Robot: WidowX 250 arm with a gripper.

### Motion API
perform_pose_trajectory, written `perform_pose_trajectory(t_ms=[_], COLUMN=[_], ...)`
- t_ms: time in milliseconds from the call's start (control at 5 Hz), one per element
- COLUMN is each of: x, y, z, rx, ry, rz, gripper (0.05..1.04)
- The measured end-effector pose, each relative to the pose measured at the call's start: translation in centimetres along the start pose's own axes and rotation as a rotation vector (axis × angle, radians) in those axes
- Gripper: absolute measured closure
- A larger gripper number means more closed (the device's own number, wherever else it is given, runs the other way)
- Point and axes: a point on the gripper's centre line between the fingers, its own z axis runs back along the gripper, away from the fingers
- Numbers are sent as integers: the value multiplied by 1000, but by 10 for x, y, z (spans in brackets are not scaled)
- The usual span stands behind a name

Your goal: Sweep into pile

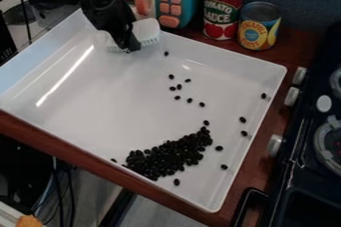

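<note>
fingers (128, 42) clenched on white brush (147, 31), far-left in tray (106, 106), bristles down, presumably for sweeping | main bean heap (170, 157) near side; stray beans (243, 120) right and far, likely need gathering | raised rim probably there to contain spill

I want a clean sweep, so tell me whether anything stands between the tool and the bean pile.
Only some loose beans on the tray lie between the tool and the pile; nothing bigger is visible there.

One brush (148, 31), one tray (93, 109), two cans (222, 9)
</note>
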Motion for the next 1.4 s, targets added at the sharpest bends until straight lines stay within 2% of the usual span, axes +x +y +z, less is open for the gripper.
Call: perform_pose_trajectory(t_ms=[800,1400], x=[-35,-65], y=[23,47], z=[-8,-6], rx=[19,65], ry=[-1,21], rz=[-17,-48], gripper=[329,329])
